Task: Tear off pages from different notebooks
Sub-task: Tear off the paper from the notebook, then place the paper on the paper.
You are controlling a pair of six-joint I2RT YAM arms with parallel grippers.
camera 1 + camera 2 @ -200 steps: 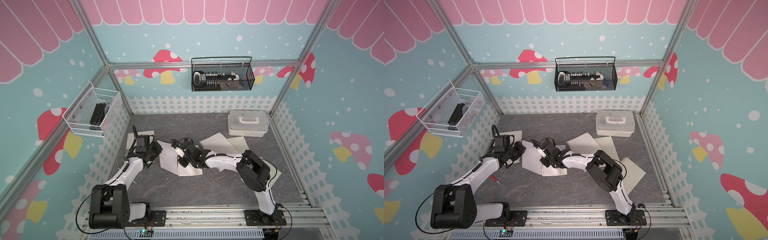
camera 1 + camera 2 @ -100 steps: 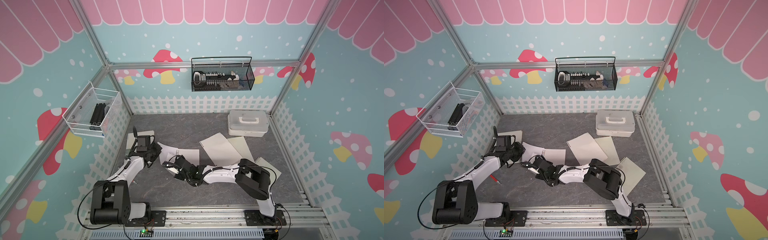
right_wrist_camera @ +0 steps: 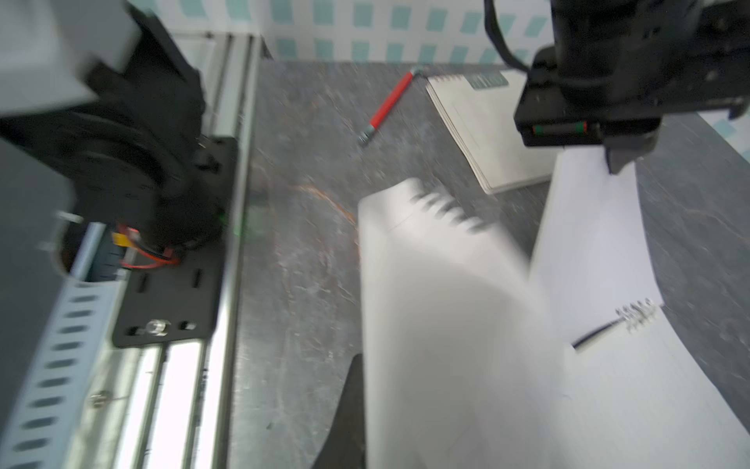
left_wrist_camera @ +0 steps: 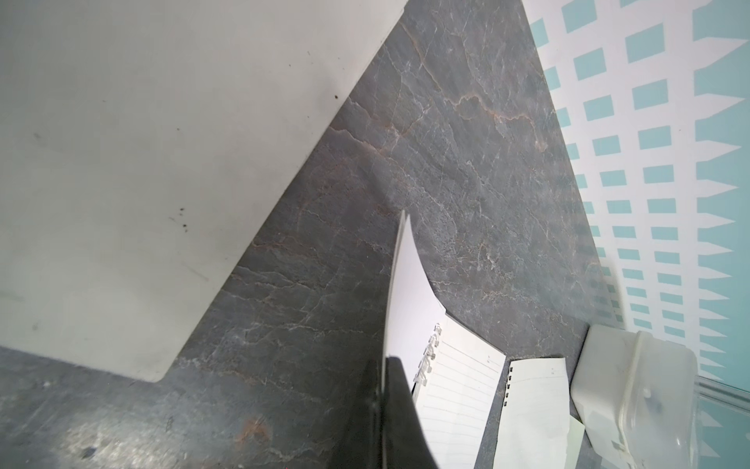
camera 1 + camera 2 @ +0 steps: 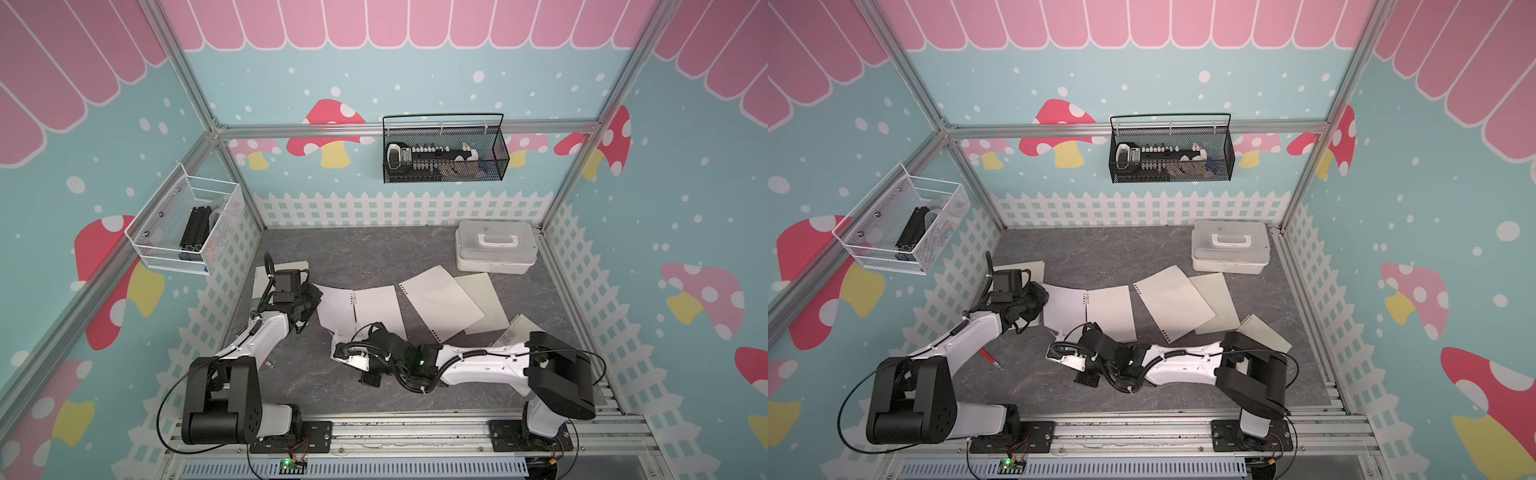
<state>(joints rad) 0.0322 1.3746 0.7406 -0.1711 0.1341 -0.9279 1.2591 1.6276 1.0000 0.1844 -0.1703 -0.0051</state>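
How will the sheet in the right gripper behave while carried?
Probably floppy: the sheet bows over from its held end. Likely very light, since it blurs as if fluttering. Its punched holes look apt to tear if tugged.

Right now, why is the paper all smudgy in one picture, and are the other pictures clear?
Right wrist view: the page is smeared by motion blur and the picture is soft all over, though the red pen is easy to make out. Left wrist view: sharp on the open notebook, whose ruled lines show plainly. Both top views: crisp and evenly lit, with only soft shadows and no glare.
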